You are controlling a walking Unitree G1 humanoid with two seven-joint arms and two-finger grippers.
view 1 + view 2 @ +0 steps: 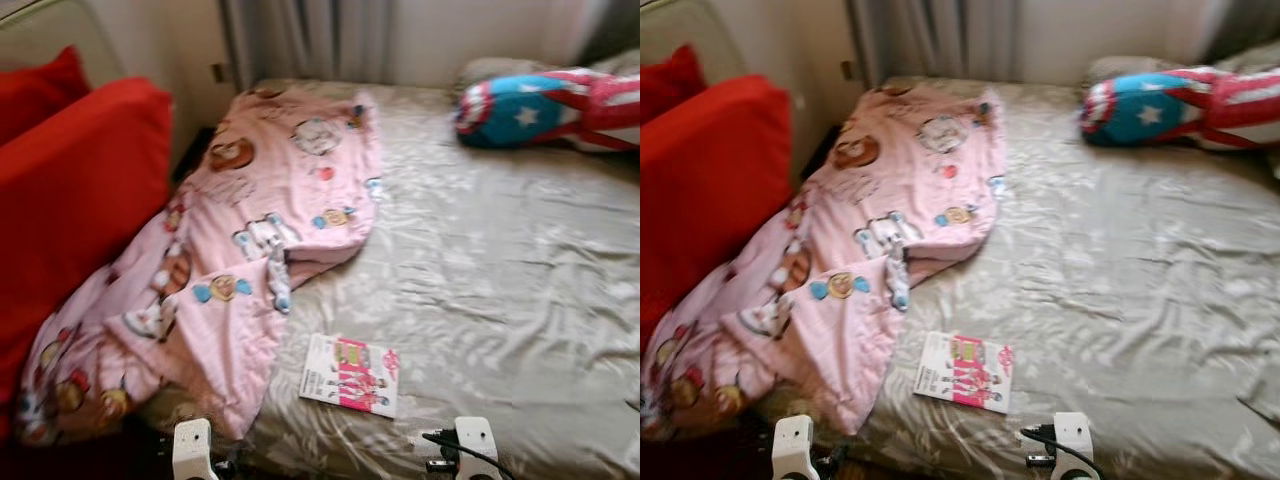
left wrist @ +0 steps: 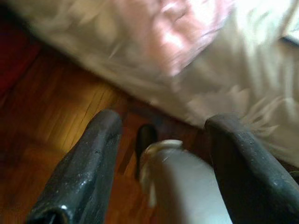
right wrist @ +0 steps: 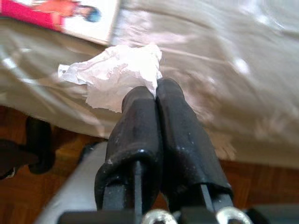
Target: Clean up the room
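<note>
Only unreadable magazine [image 1: 350,374] print.

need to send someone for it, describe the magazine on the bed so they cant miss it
Find the bed with its silvery-beige sheet. Near its foot edge, just beside the pink cartoon blanket, lies the magazine, the only flat white-and-hot-pink printed thing there.

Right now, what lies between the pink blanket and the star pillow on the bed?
Only bare, wrinkled beige sheet lies between the pink blanket and the star pillow, as the left eye view shows.
</note>
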